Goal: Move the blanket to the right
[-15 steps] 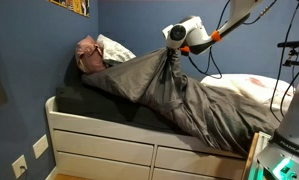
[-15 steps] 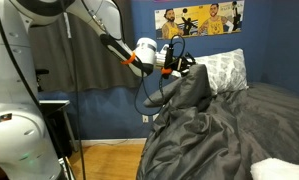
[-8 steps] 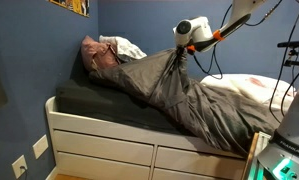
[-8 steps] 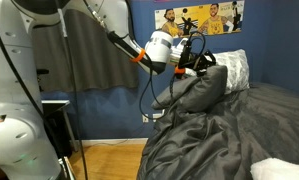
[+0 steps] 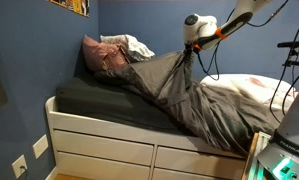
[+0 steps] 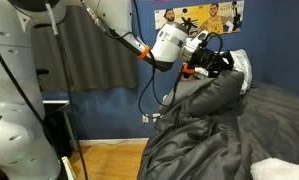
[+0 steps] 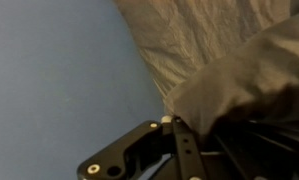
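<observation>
I had the fingers (image 7: 181, 145) clamped on a bunched peak of the blanket (image 5: 204, 105), held high above the bed (image 5: 99, 135) so it could drag sideways freely.

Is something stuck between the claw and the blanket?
No, nothing visible. The claw is shut right on a bunched part of the blanket, holding it up above the bed.
</observation>
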